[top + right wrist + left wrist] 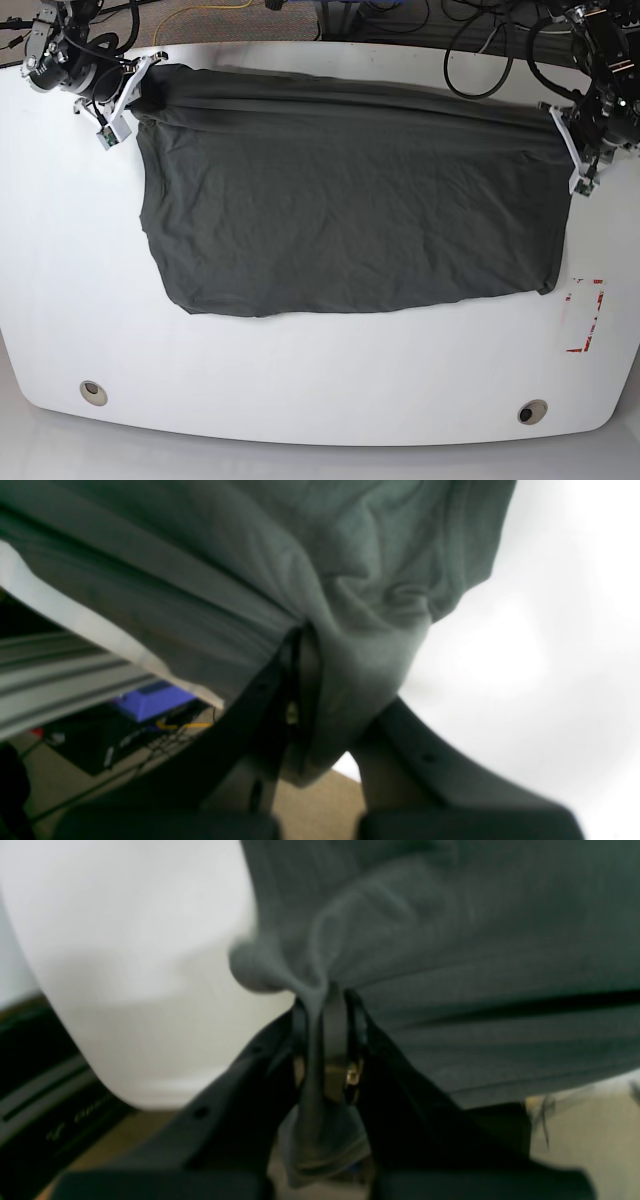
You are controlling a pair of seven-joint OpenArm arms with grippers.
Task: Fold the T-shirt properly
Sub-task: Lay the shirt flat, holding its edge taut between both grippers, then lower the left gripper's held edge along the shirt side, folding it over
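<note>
You are looking at a white table with rounded corners and a round hole near each front corner. The T-shirt lies spread across its far half, and a red-marked label sits near the right edge.

- Your left tool has matte black fingers widening toward the camera, a small hole in one, and a brass-coloured screw between them.
- Your right tool is built alike: black fingers, small holes.
- From the base view, both arms are black-bodied with white tool parts and black cables.
</note>
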